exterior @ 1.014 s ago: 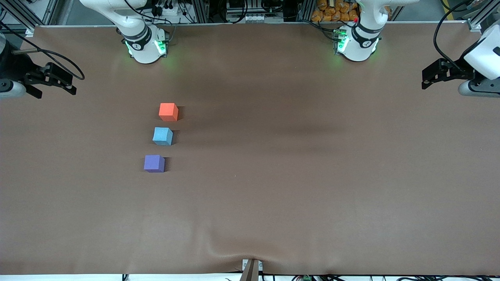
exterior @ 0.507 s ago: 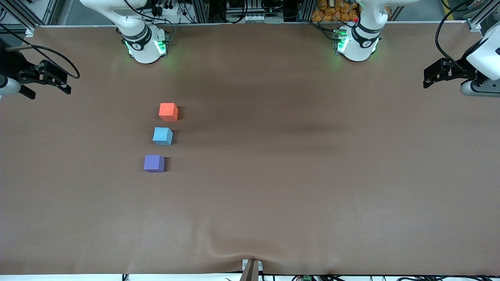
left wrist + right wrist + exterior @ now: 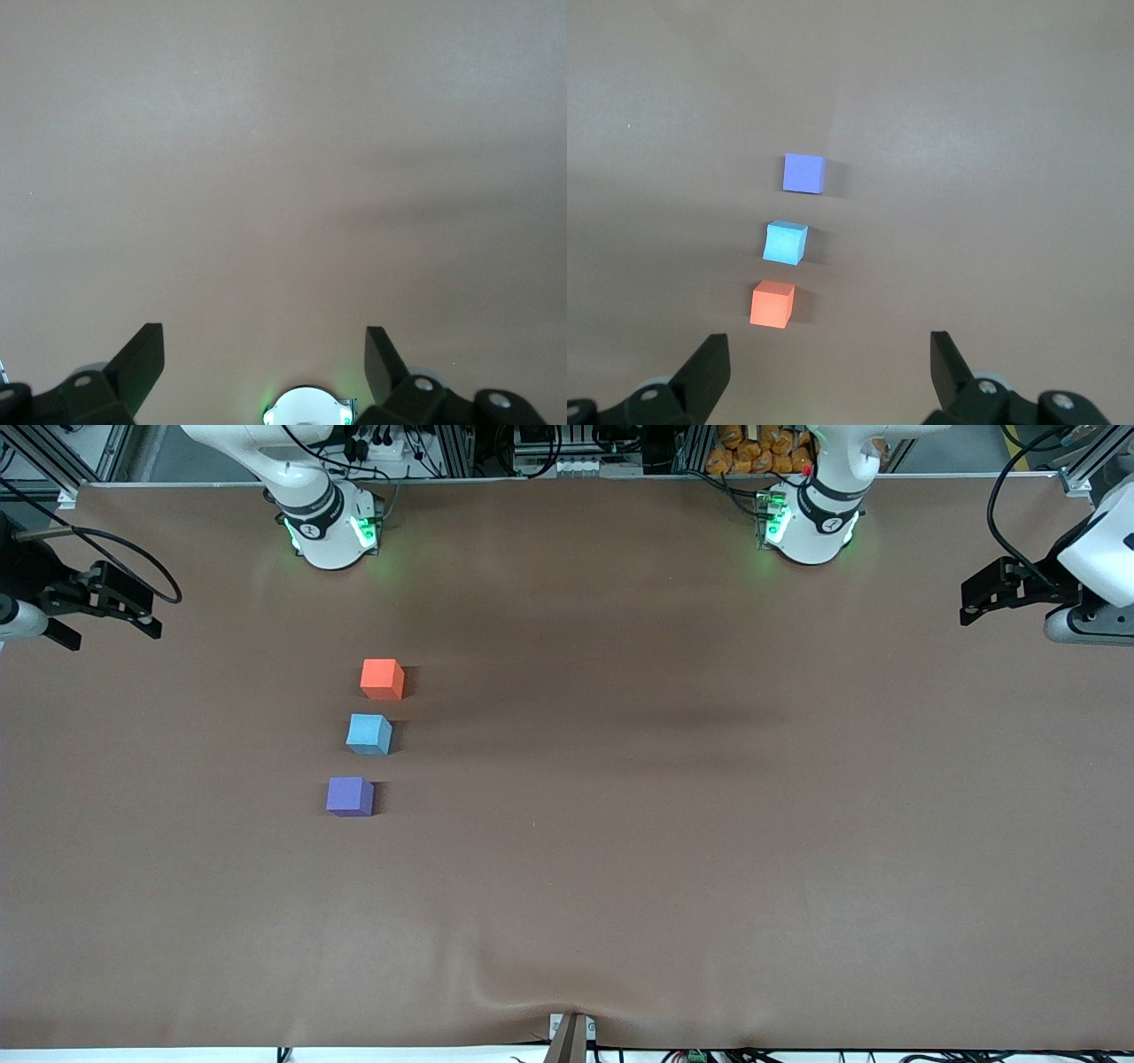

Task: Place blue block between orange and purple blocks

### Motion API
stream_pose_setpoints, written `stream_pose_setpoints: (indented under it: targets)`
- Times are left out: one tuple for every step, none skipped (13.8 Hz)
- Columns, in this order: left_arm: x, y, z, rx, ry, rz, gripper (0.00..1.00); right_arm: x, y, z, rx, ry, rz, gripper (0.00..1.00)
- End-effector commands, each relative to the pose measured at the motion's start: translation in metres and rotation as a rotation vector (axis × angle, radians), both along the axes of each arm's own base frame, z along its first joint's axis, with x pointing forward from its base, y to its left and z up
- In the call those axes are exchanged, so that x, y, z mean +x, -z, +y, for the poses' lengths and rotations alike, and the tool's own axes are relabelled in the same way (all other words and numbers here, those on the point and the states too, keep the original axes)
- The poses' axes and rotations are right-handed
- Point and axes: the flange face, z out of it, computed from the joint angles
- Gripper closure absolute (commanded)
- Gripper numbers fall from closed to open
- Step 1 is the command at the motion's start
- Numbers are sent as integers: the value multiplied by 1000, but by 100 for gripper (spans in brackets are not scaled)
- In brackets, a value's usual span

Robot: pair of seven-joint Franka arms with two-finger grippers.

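Three cubes sit in a short line on the brown table (image 3: 673, 824), toward the right arm's end. The blue block (image 3: 368, 734) (image 3: 785, 242) is the middle one, between the orange block (image 3: 382, 678) (image 3: 772, 304) and the purple block (image 3: 349, 795) (image 3: 803, 173). Orange is farthest from the front camera and closest to the right arm's base (image 3: 328, 527), purple is nearest the camera, blue in the gap. None of the three touch; small strips of table show between each pair, gaps about even. The line runs slightly slanted, purple a bit more toward the right arm's end than orange. Blue is turned a little on its spot, the other two sit squarer. Right gripper (image 3: 111, 607) (image 3: 830, 367) is up in the air at the table edge on the right arm's end, well apart from the cubes, fingers spread wide, nothing between them; its wrist view looks down on all three cubes. Left gripper (image 3: 997, 593) (image 3: 264, 359) hangs over the left arm's end of the table, fingers also wide apart and empty, only bare table and the left arm's base (image 3: 811, 522) (image 3: 306, 407) under it. Both arms wait.
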Motion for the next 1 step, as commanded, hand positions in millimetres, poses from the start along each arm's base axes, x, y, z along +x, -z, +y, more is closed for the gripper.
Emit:
stream_pose_setpoints:
  targets:
    - [-1,-2,0,-17,-16,8,0,-1,-4,-3,-14,-13,-5,0]
